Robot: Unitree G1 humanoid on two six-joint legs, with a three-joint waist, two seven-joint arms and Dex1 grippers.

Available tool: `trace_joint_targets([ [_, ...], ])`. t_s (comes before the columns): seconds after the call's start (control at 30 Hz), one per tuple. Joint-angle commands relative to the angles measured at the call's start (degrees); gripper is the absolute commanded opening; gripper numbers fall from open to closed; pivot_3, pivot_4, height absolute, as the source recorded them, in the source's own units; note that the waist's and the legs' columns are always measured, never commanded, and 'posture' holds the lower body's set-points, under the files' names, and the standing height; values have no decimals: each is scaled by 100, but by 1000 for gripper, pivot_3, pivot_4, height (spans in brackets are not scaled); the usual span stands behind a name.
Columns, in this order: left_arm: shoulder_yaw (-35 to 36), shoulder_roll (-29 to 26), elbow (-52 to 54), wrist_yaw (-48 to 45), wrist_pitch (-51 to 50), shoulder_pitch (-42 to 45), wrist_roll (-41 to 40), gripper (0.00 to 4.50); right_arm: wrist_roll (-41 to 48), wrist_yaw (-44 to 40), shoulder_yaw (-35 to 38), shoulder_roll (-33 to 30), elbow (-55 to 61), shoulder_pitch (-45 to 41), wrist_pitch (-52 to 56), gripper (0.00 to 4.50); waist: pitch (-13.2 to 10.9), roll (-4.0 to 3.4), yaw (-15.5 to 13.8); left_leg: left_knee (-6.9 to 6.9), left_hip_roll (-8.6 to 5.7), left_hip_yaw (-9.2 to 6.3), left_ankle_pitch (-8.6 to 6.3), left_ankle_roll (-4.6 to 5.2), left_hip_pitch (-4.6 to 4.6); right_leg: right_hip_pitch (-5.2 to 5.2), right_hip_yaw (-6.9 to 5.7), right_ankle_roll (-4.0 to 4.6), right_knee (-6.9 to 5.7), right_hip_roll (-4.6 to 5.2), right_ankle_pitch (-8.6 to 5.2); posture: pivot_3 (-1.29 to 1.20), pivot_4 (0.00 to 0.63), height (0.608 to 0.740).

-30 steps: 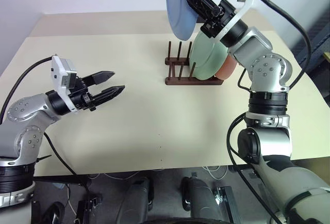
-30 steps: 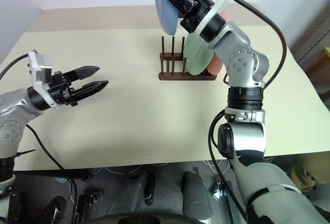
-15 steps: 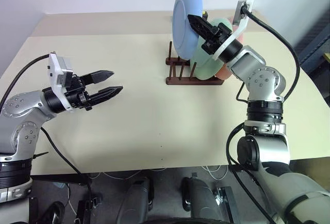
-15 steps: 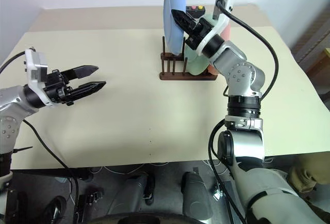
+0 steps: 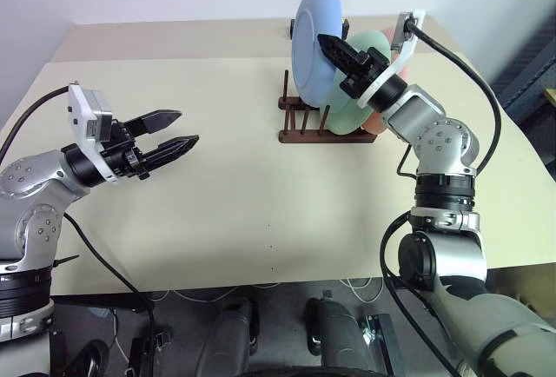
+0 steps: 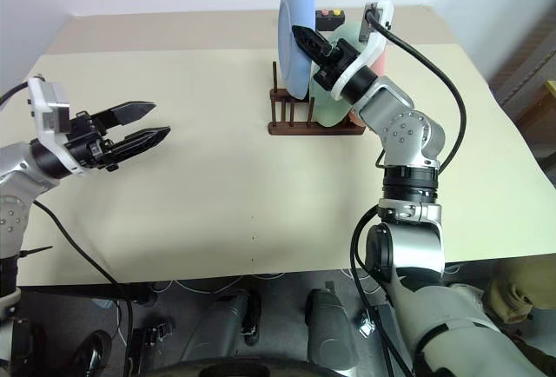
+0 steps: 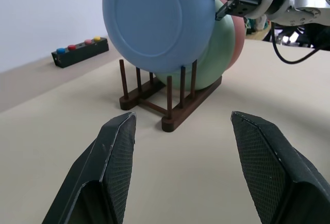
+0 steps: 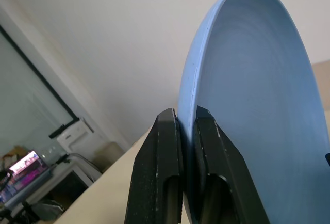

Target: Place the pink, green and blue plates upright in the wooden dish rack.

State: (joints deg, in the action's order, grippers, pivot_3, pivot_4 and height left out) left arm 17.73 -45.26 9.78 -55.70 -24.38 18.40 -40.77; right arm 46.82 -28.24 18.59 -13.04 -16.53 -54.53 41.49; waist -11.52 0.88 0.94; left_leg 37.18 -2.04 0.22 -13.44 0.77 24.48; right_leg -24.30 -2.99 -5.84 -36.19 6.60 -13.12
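Note:
My right gripper [image 5: 327, 44] is shut on the rim of the light-blue plate [image 5: 311, 45], holding it upright over the left part of the wooden dish rack [image 5: 306, 128]. The plate's lower edge hangs among the peg tops, above the rails. In the right wrist view the gripper [image 8: 184, 111] pinches the blue plate [image 8: 258, 79] between both fingers. The mint-green plate [image 5: 360, 92] stands upright in the rack right behind it, and the pink plate [image 5: 383, 120] stands behind that at the rack's right end. My left gripper [image 5: 181, 132] hovers open and empty over the table at the left.
A black box with coloured buttons [image 7: 80, 51] lies on the table behind the rack. The cream table [image 5: 252, 195] stretches wide between my left gripper and the rack. Several pegs on the rack's left end [image 7: 129, 82] stand free.
My right gripper has brought the blue plate down from high above the rack to the level of the pegs, next to the green plate. The left gripper stays open in about the same place.

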Motion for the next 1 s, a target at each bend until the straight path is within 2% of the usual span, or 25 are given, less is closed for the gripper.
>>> trace_joint_targets([
  [0.03,191,26,144,33,34,79,-116,2988,234,120,130,25,250,-279,51,0,0,0,1,0,0,0,0,0,0,0,0,0,0,0,0,0,150,735],
  [0.37,175,83,123,31,22,117,-122,2988,473,453,231,39,284,-591,221,0,0,0,2,0,0,0,0,0,0,-1,0,0,-1,0,0,0,150,735],
  [1.0,150,95,134,90,58,84,-94,2988,743,1208,351,290,291,-373,426,0,0,0,4,0,0,0,1,0,0,-1,0,0,-2,-1,0,0,150,735],
])
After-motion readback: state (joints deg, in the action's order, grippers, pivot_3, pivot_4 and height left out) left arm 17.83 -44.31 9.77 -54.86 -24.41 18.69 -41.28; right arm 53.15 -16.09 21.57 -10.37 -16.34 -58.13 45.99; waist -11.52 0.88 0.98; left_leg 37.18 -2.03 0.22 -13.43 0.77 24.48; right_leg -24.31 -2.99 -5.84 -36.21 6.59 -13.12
